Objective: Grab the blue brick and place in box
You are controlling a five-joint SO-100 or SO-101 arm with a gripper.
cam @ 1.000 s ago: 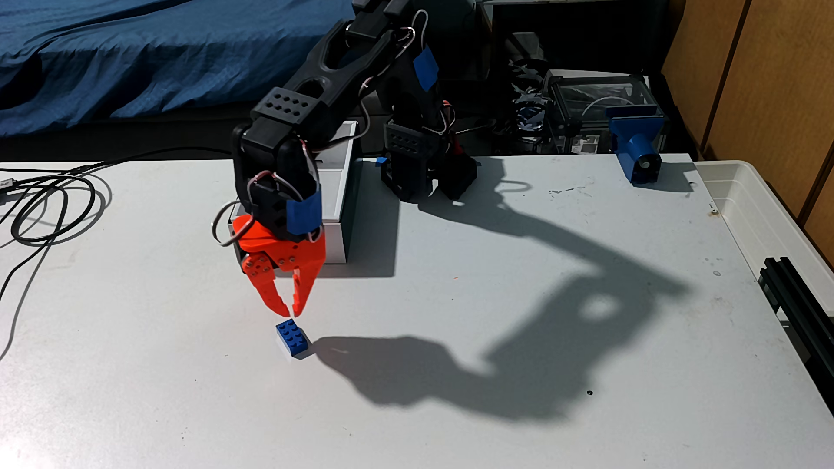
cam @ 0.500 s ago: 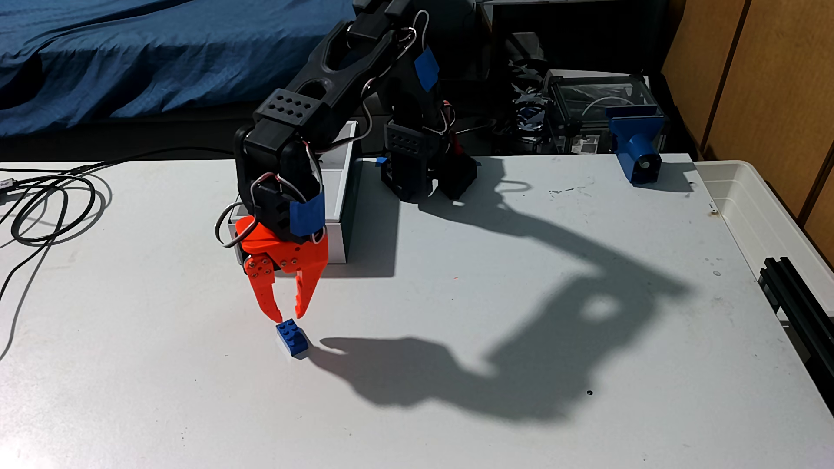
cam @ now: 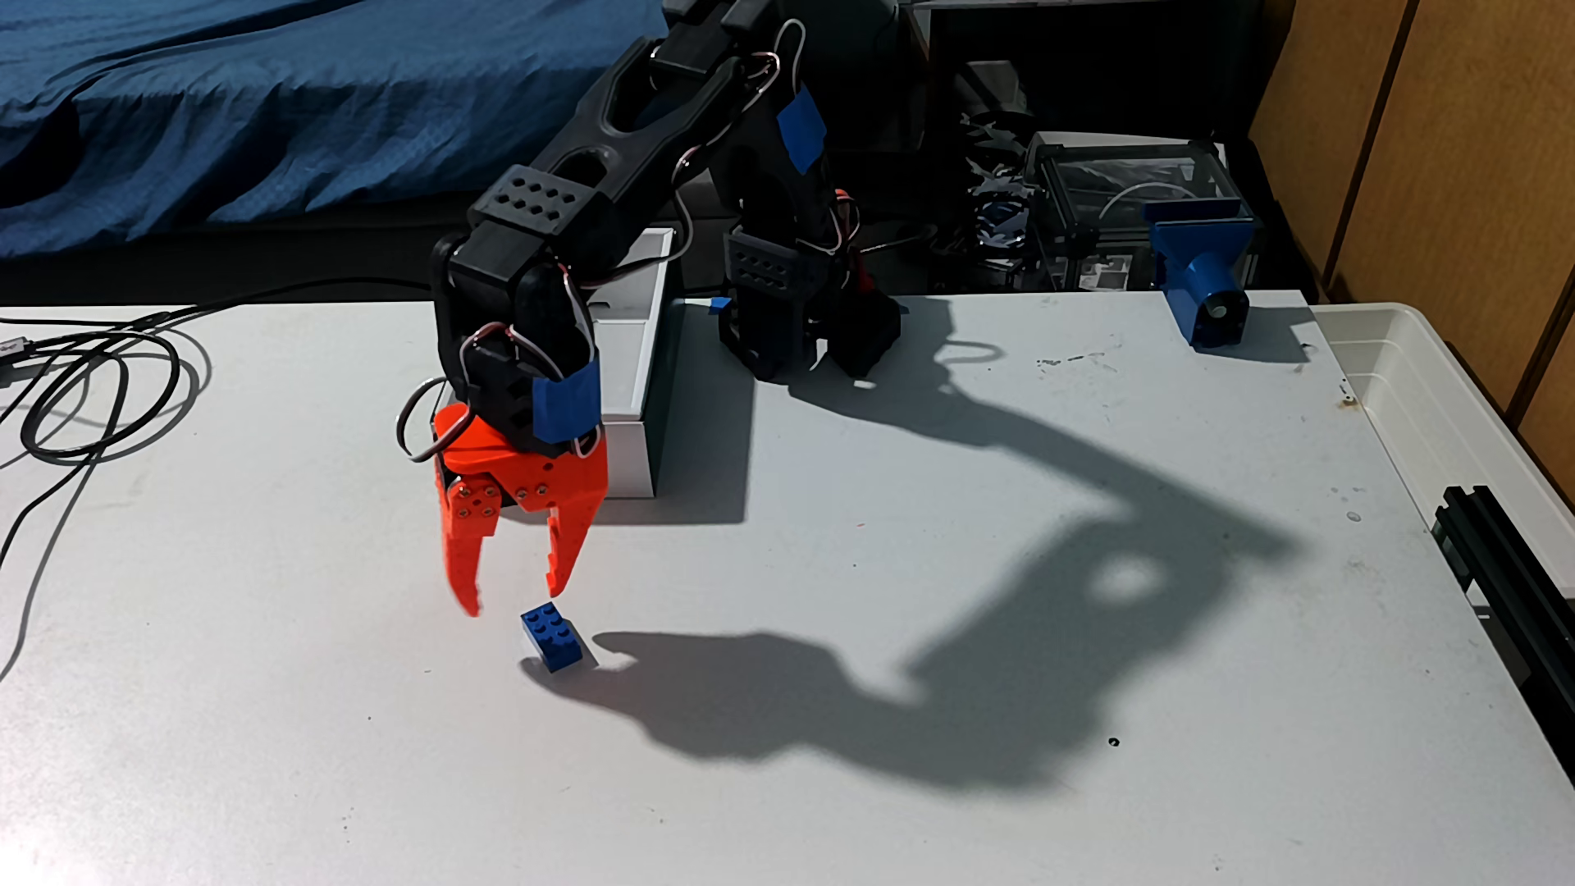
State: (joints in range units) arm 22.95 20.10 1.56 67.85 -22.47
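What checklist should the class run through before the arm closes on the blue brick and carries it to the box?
1. Gripper open wide enough: ok.
2. Blue brick between the jaws: not ok; it lies right of the gap in the fixed view.
3. Brick flat on the table, studs up: ok.
4. Fingertips level with the brick: cannot tell.
5. Box open-topped behind the arm: ok.
6. Box interior free: cannot tell; the arm hides much of it.

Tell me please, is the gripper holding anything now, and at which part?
Nothing is held. The gripper has its jaws open, and the brick lies on the table just beside them, untouched.
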